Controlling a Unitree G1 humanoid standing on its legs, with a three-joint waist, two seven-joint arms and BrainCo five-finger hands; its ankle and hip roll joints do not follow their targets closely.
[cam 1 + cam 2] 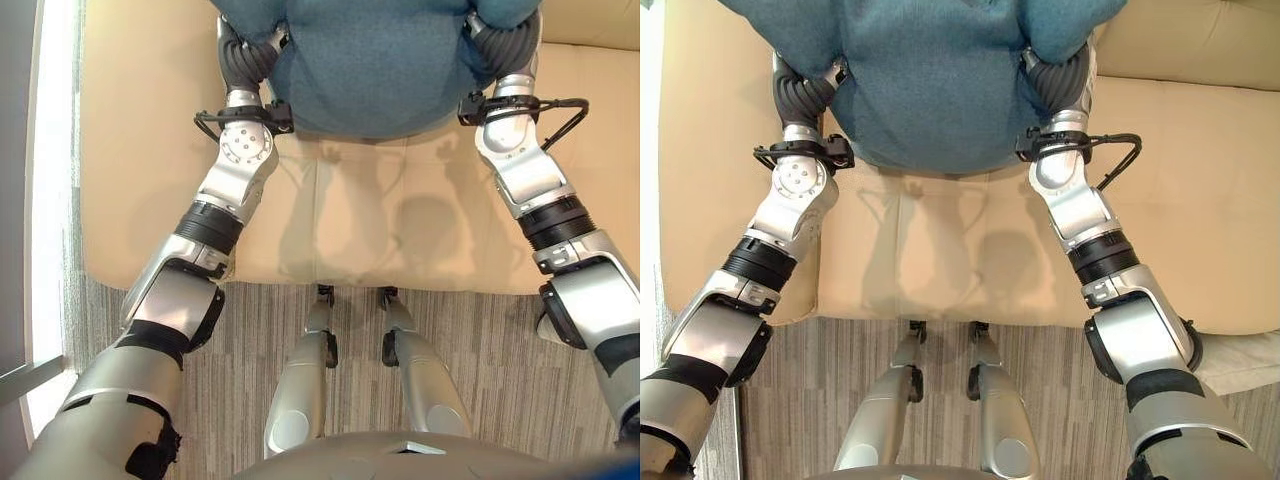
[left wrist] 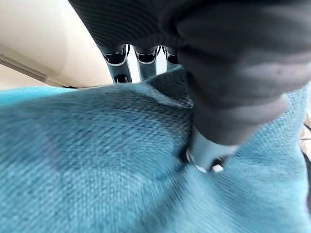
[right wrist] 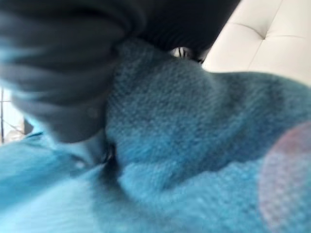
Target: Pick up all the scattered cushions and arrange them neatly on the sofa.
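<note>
Teal cushion (image 1: 370, 70) held above the sofa (image 1: 150, 150) seat, not yet set down. Left hand (image 2: 209, 150) and right hand (image 3: 92, 145) each clamped on a cushion edge, thumbs dug into fabric. Placement pending; other cushions' status cannot be judged.

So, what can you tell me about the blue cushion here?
The soft teal-blue woven-fabric cushion is held up over the cream leather sofa, its rounded lower edge hanging above the seat, where it casts a shadow. The left hand and right hand grip it from opposite sides, thumbs dug into the puckered cloth. A faint pinkish patch shows in the right wrist view.
</note>
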